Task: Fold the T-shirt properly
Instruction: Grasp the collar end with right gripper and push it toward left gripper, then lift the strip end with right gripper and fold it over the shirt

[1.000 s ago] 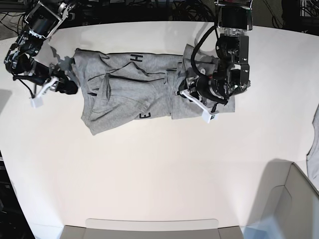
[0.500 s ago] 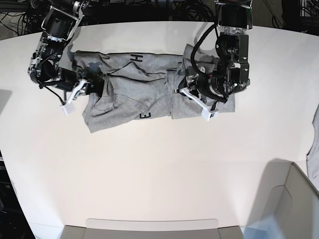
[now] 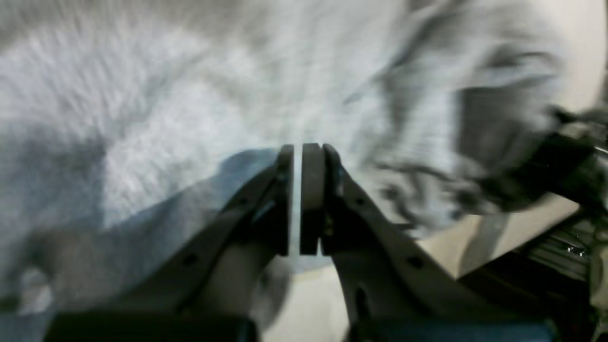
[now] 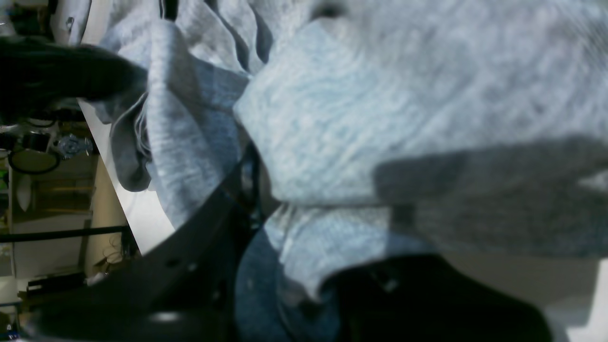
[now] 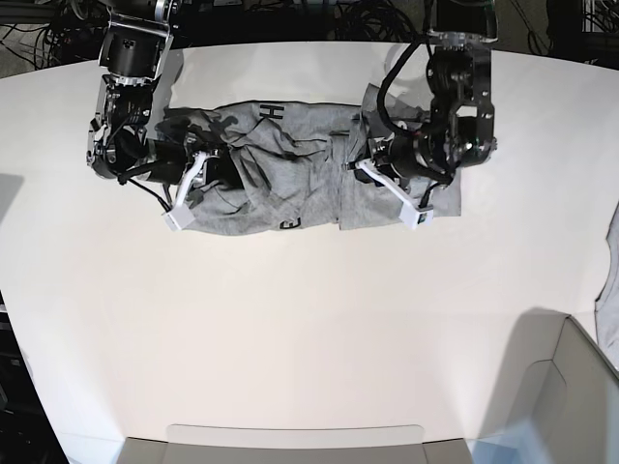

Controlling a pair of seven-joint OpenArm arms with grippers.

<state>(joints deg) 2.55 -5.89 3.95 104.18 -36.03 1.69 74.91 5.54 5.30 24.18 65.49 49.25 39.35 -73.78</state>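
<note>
From the base view, the T-shirt (image 5: pixel 290 184) lies crumpled on the white tabletop (image 5: pixel 309 329), black letters showing. The right gripper (image 5: pixel 189 188) sits at its left end, the left gripper (image 5: pixel 397 188) on its right part. In the left wrist view, the left gripper's (image 3: pixel 298 199) pads are pressed nearly together above grey cloth (image 3: pixel 190 95), holding nothing visible. In the right wrist view, the right gripper is closing on a fold of grey cloth.
</note>
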